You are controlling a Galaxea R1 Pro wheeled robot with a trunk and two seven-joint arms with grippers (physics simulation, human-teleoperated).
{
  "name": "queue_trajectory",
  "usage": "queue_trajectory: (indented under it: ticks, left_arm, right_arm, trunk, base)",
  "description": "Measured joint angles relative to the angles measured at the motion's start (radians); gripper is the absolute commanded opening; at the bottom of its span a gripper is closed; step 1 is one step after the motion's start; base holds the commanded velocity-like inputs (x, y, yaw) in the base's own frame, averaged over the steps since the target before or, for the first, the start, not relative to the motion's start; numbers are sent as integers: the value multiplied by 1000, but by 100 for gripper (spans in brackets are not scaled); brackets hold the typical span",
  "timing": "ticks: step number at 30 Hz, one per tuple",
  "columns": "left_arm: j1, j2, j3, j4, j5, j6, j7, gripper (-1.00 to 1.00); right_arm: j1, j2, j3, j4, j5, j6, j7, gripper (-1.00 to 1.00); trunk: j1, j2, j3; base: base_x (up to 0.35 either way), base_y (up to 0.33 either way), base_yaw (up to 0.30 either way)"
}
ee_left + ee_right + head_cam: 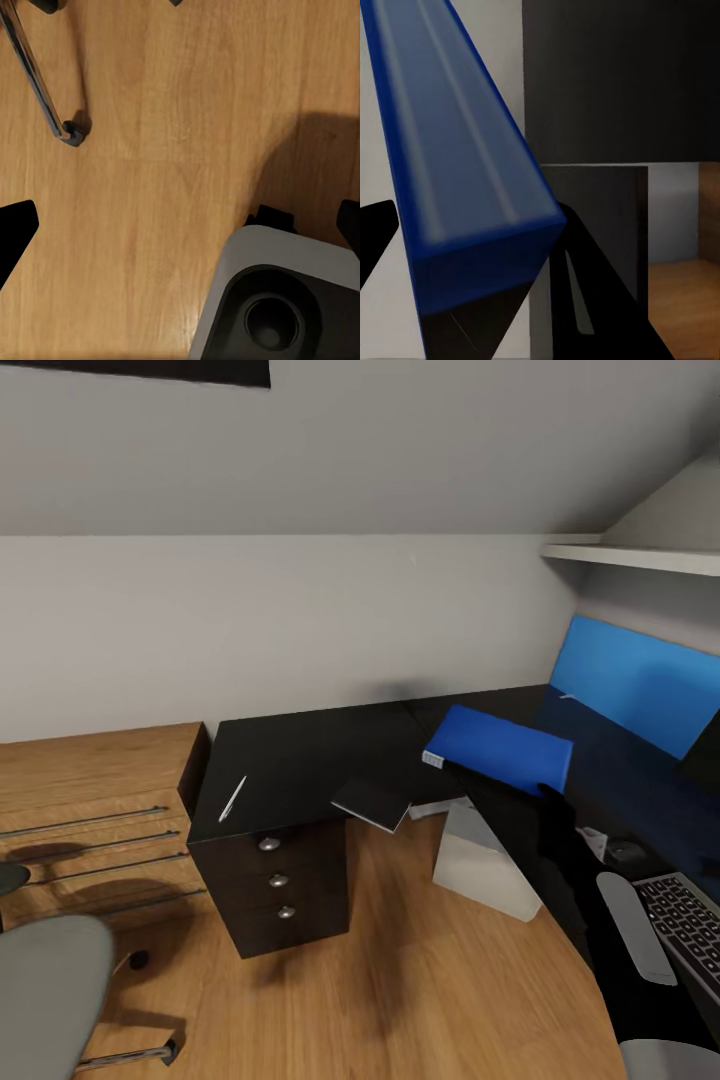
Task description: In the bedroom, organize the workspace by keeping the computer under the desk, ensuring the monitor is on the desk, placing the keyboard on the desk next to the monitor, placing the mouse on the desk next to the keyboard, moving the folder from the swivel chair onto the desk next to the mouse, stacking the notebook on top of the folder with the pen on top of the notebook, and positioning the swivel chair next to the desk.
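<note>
Head view: the right end effector [548,792] pinches the one blue folder [498,751] by its near edge, holding it just above the glossy black counter [300,755] under a sloped ceiling. Left of it lie one grey notebook [372,803], overhanging the counter's front edge, and one white pen [232,798]. Below stands the computer [485,865] on open wooden floor [420,980]. The left end effector's [180,225] tips are spread above the floor.
</note>
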Motion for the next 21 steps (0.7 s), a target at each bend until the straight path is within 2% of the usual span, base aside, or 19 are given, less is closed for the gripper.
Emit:
queue_trajectory:
  ticks: [14,18,21]
  left_arm:
    - [0,0,0,0,1,0,0,100]
    - [0,0,0,0,1,0,0,100]
    - [0,0,1,2,1,1,0,100]
  right_arm:
    - [0,2,2,0,-1,-1,0,-100]
    - [0,2,2,0,-1,-1,0,-100]
    - [0,1,2,0,-1,0,0,-100]
  trunk:
    - [0,0,19]
    - [-1,0,25]
    - [0,0,29]
  base:
    - [4,0,0]
    - [237,-48,0]
    - [46,-21,0]
